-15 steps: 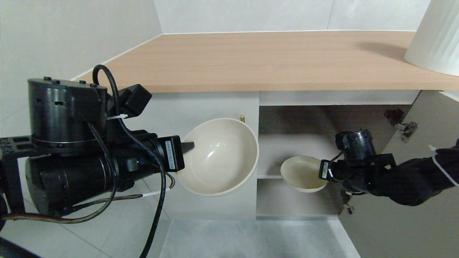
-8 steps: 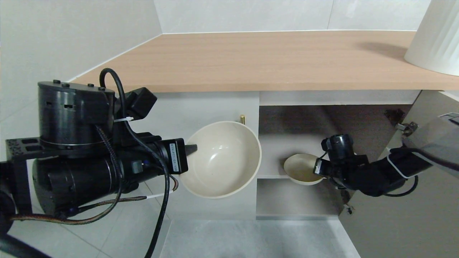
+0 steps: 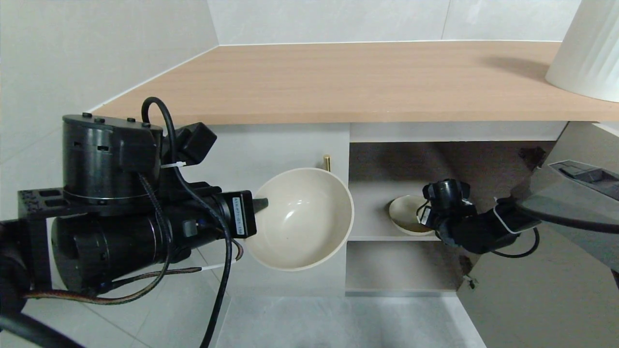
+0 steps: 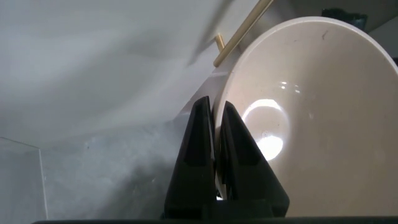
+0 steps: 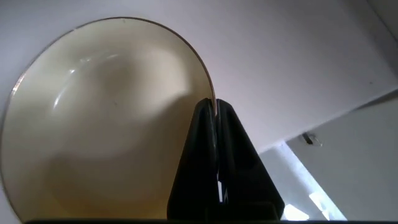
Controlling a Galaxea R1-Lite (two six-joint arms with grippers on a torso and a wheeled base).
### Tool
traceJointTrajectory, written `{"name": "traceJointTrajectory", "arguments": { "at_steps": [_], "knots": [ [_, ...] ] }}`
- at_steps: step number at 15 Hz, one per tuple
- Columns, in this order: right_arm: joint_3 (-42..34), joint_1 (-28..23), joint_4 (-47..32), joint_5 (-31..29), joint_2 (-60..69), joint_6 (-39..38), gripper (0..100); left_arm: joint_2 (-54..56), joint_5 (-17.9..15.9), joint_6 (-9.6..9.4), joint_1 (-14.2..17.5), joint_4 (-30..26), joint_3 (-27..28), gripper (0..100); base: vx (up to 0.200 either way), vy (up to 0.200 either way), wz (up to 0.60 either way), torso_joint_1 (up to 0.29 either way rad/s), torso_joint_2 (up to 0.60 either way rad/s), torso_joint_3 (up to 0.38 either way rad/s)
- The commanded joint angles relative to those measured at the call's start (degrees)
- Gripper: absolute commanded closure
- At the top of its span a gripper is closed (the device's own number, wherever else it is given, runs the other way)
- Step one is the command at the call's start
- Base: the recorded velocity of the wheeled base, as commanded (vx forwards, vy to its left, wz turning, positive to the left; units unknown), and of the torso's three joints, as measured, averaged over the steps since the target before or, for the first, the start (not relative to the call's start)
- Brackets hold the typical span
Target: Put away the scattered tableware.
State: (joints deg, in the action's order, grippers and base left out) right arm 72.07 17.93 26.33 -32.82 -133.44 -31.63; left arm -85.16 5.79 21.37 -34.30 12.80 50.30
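Note:
My left gripper (image 3: 261, 205) is shut on the rim of a large cream bowl (image 3: 301, 220), held tilted in the air in front of the closed left cabinet door (image 3: 285, 145). In the left wrist view the fingers (image 4: 214, 121) pinch the large bowl (image 4: 311, 124) at its edge. My right gripper (image 3: 421, 215) is shut on the rim of a small cream bowl (image 3: 405, 212), which is inside the open cabinet just above the middle shelf (image 3: 370, 237). In the right wrist view the small bowl (image 5: 106, 118) is clamped at its rim by the gripper (image 5: 214, 109).
A wooden countertop (image 3: 362, 82) spans the top of the cabinet, with a white ribbed vessel (image 3: 590, 53) at its far right. The right cabinet door (image 3: 546, 270) stands open. A brass knob (image 3: 327, 160) sits on the left door. Grey floor tiles (image 3: 338, 324) lie below.
The right arm has carried the small bowl deeper into the cabinet, onto the shelf level. The left arm has drifted slightly right and down with the large bowl.

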Motion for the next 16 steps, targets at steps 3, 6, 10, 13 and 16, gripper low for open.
{"name": "traceJointTrajectory", "arguments": {
  "at_steps": [3,6,10,13,16],
  "knots": [
    [2.5,-0.5,-0.1,-0.3,-1.6,-1.3,100,-0.4,0.0,-0.19,0.0,0.0,-0.1,100,0.000,0.000,0.00,0.000,0.00,0.000],
    [3.2,-0.5,-0.1,-1.0,-1.9,-1.4,100,-0.4,0.0,-0.19,-0.1,0.0,-0.3,100,0.000,0.000,0.00,0.000,0.00,0.000],
    [2.8,-0.4,0.0,-1.2,-1.2,-2.1,0,-0.6,0.0,-0.19,-0.2,0.0,-0.3,100,0.000,0.000,0.00,0.000,0.00,0.000],
    [-0.9,0.0,-0.1,-0.7,4.9,-2.5,0,-1.6,0.1,-0.28,-0.5,0.2,-0.2,100,0.000,0.000,0.00,0.000,0.00,0.000],
    [-9.4,3.4,-2.2,4.4,16.3,-1.4,0,-3.3,0.0,-0.28,-2.1,0.2,-0.1,100,0.000,0.000,0.00,0.000,0.00,0.000]
  ]
}}
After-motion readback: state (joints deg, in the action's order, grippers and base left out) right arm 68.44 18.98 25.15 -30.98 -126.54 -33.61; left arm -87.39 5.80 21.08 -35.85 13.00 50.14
